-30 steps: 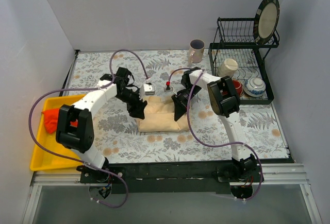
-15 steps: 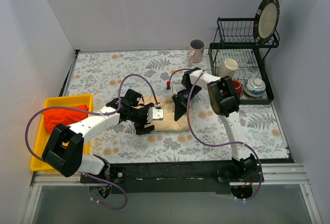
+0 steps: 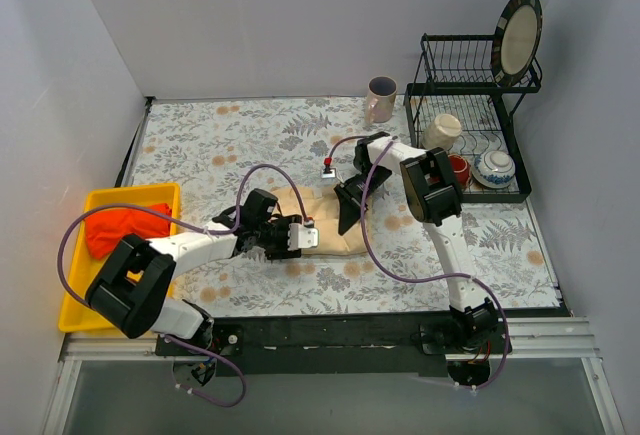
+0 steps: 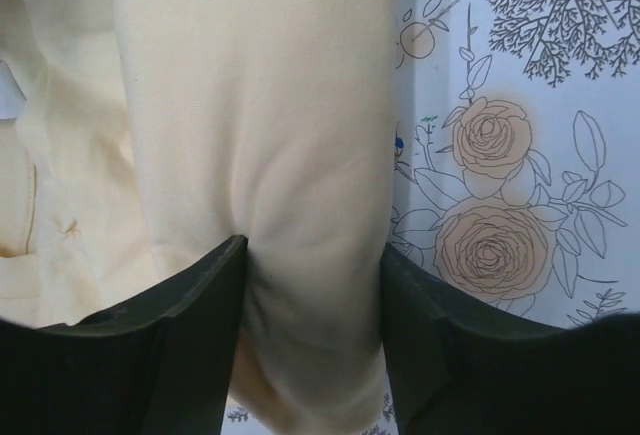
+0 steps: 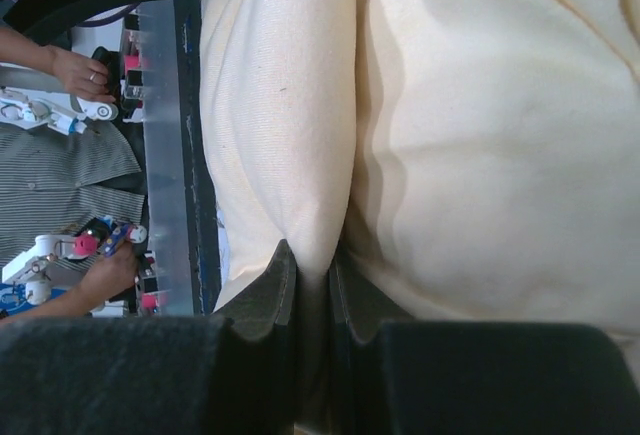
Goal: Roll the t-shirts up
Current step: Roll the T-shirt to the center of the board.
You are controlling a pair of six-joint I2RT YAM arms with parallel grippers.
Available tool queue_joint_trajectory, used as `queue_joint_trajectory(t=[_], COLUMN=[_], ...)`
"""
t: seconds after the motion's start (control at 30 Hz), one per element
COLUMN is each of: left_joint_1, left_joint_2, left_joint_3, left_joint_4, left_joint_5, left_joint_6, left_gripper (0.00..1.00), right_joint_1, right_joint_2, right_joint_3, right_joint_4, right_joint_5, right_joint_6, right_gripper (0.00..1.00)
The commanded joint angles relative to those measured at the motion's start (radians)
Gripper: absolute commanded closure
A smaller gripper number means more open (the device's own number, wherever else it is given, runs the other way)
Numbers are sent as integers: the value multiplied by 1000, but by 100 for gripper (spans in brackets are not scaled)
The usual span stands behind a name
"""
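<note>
1. The table (image 3: pixel 200 135) first, since it's the biggest thing here: a floral-print cover, with both arms bolted at the near edge.
2. The black wire dish rack (image 3: pixel 468 86) sits in the far right corner. A plate (image 3: pixel 520 33) stands on edge in its top tier, with some crockery down below.
3. The yellow tray (image 3: pixel 75 305) is at the left edge of the table, well apart from the action.
4. The cream t-shirt (image 3: pixel 325 225) lies bunched into a thick, folded wad roughly mid-table, between the two claws (it looks more like a lumpy pillow than a shirt right now).
5. The red-orange t-shirt (image 3: pixel 125 227) is crumpled in the far half of the tray, with nothing touching it.
6. The left gripper (image 4: pixel 312 255) is down low at the near-left end of the cream t-shirt. Its fingers sit either side of a fat fold and are still closing, so it's not clamped on the cloth yet.
7. The right gripper (image 5: pixel 310 250) is on the shirt's right end, fingers almost together, pinching a thin ridge of the fabric.
8. The mug (image 3: pixel 381 98) stands upright at the back, just left of the rack.
</note>
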Motion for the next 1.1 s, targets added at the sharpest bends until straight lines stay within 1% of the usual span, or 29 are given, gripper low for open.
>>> queue_joint_trajectory(t=[0.0,0.07,0.1,0.17,0.2,0.23,0.27,0.3,0.33,0.37,0.4,0.43,0.47,0.5,0.53,0.57,0.6,0.63,0.67,0.7,0.73,0.77,0.83,1.0,1.07], left_joint_1=[-6,-6,-6,-6,-4,-3,2,2,4,11,17,25,42,50,57,74,82,89,105,114,125,145,163,198,208], left_joint_2=[63,70,77,92,110,123,138,165,188,207,227,274,293,313,345,359,371,383,417,429,445,465,475,505,520], left_joint_3=[-54,-48,-42,-5,12,55,73,95,112,153,173,191,231,245,264,277,305,317,331,360,373,385,403,432,458], left_joint_4=[-82,-128,-154,-243,-278,-355,-395,-430,-493,-522,-549,-588,-608,-622,-654,-665,-673,-702,-719,-733,-765,-773,-783,-796,-820], left_joint_5=[-52,-19,-6,43,63,89,133,153,170,185,225,241,262,296,311,320,331,348,351,356,368,373,376,371,385], left_joint_6=[19,24,28,25,25,22,34,41,45,44,41,36,33,24,24,24,19,28,34,38,62,65,82,111,125], left_gripper=[55,59,60,63,64,65,66,66,66,66,66,66,66,66,66,66,65,65,65,65,65,65,65,64,64], right_joint_1=[0,-8,-14,-40,-52,-84,-98,-111,-124,-126,-128,-123,-120,-114,-80,-51,-19,65,108,148,214,245,311,357,374], right_joint_2=[60,42,17,-12,-52,-76,-104,-169,-210,-257,-379,-452,-524,-667,-737,-805,-931,-993,-1052,-1146,-1184,-1211,-1242,-1197,-1170], right_joint_3=[-3,-4,-1,46,74,115,131,135,129,56,-8,-108,-295,-411,-508,-597,-788,-869,-961,-1091,-1147,-1184,-1233,-1215,-1213], right_joint_4=[108,109,114,109,109,108,115,150,180,221,291,454,562,659,844,920,989,1069,1209,1285,1331,1397,1430,1442,1456], right_joint_5=[219,222,225,253,265,290,299,311,343,362,380,396,403,413,457,488,521,604,644,676,711,730,779,799,830], right_joint_6=[-42,-46,-39,-6,2,4,-3,-4,-4,-6,2,16,36,77,92,94,58,39,24,10,-12,-22,-24,-12,-13], right_gripper=[86,82,76,71,64,60,57,53,42,37,30,29,27,24,22,18,16,15,14,10,8,7,7,7,7])
